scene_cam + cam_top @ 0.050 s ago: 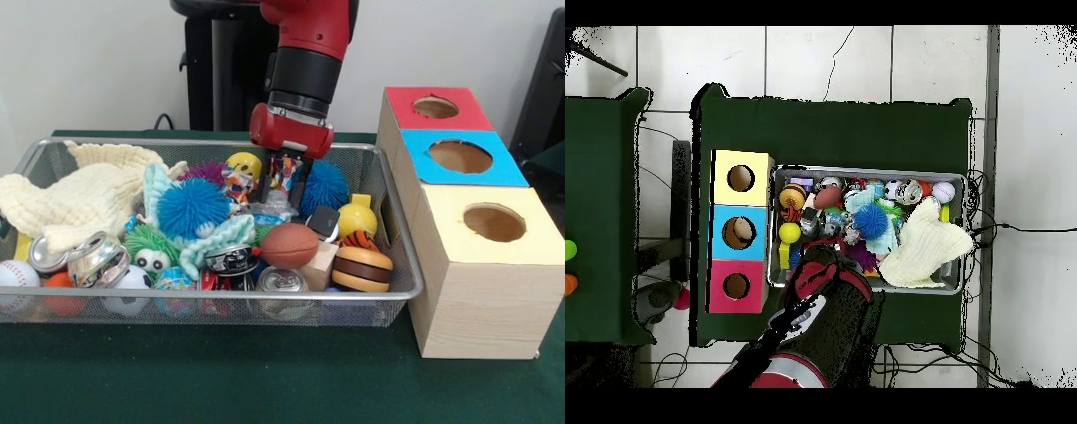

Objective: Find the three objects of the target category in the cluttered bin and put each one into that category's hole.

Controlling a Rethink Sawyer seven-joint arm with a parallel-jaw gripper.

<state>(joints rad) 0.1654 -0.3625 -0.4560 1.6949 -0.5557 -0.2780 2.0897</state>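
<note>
Item: wire-mesh metal bin [402, 265] on the green tabletop [265, 380], packed with clutter. Tool [284, 181]: down in the bin's rear centre, black fingers [266, 185] set apart around a multicoloured patterned item [282, 172], not visibly clamped on it. Target category not determinable. Candidates: blue spiky rubber ball [192, 208], judged soft, light, best pinched across its middle; brown toy football [289, 246], judged smooth, likely slippery. Wooden box with red, blue and yellow holed tops [481, 221] stood just beside the bin.

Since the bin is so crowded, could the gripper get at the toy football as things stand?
Probably yes: the football lies on top of the clutter, uncovered, just in front of the gripper.
</note>
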